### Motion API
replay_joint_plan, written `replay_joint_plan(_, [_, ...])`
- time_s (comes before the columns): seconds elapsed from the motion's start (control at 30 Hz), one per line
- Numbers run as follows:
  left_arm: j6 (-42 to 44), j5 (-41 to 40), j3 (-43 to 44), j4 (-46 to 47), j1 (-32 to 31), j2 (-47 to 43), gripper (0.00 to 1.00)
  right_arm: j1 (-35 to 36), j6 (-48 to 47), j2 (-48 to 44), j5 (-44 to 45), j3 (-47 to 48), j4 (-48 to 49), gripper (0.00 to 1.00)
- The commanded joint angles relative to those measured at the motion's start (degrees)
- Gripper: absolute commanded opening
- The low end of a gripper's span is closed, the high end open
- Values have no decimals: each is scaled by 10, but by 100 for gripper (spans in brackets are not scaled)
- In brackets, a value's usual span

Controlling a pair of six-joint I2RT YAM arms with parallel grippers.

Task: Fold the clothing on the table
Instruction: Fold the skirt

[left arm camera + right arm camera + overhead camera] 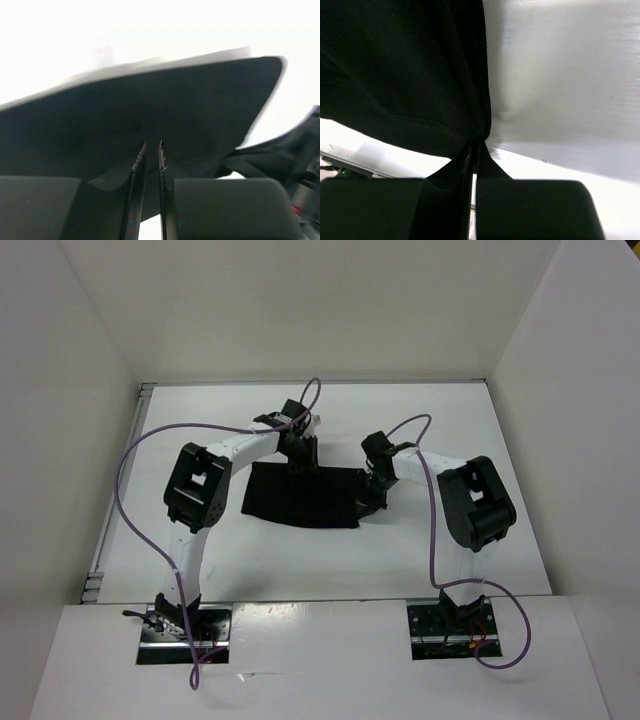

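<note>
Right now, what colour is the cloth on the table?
The clothing is plain black, with no pattern; the top external view shows it best.

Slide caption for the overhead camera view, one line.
Left claw hovers over the black clothing, right claw pinches its right edge, on the white table.

Overhead view looking down from behind, wrist views close up, all sharing the clothing [300, 497]

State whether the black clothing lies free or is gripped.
Gripped: right tool pinches the clothing, resting on the table.
</note>
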Motion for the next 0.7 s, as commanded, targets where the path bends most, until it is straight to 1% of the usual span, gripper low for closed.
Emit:
replay_joint_plan(0.0, [17, -83, 15, -45, -13, 14, 21, 2, -7, -27, 19, 28, -18, 0])
replay_joint_plan(0.1, [17, -125, 10, -63, -26, 14, 21, 2, -13, -27, 19, 39, -23, 0])
replay_joint_plan(0.27, [17, -140, -18, -65, -31, -12, 21, 2, -18, -27, 31, 49, -34, 0])
replay_joint_plan(0.43, [17, -176, -29, -71, -42, -17, 21, 2, -18, -38, 54, 60, -53, 0])
replay_joint_plan(0.67, [17, -184, -41, -76, -78, -7, 21, 2, -18, -72, 78, 78, -85, 0])
